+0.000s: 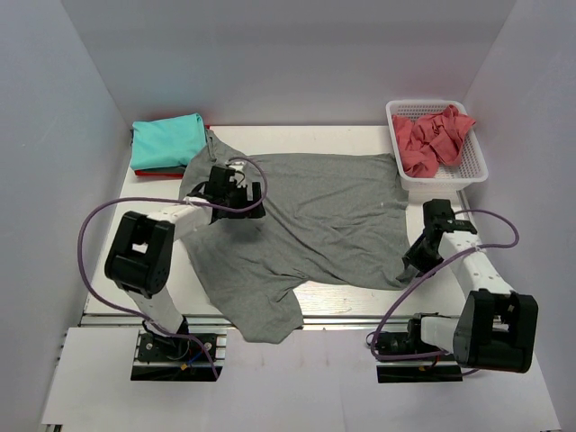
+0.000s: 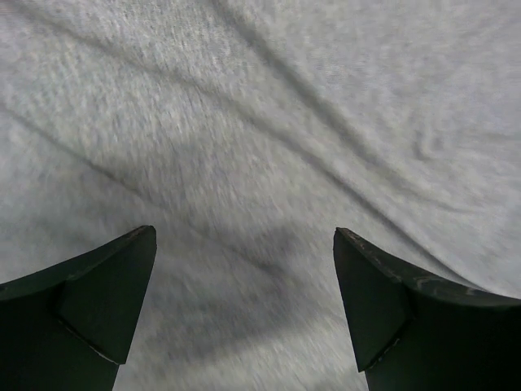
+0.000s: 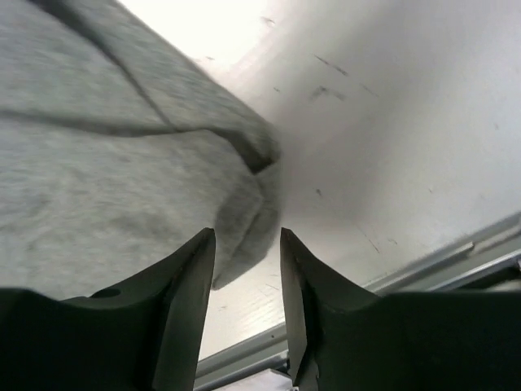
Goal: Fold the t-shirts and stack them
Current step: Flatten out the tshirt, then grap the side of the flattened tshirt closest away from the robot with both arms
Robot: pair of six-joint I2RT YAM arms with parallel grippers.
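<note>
Soft grey cloth t-shirt (image 1: 315, 211) lies spread across the white counter (image 1: 297, 139); left claw (image 2: 244, 236) gapes wide above it, right claw (image 3: 246, 240) stands narrow at its right-hand corner

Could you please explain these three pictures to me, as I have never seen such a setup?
Two robot arms are bolted at the table's near edge. The overhead picture looks down from behind them: left arm on the left, right arm on the right. The other two come from a camera on each wrist, so the dark prongs are that arm's own pincer. A grey t-shirt lies spread on the table. At the far left a folded teal t-shirt sits on a red one; at the far right a coral-pink t-shirt lies crumpled in a basket. The left pincer hangs wide open over the grey cloth; the right pincer, jaws slightly apart, is at its corner. Neither seems to hold anything.
</note>
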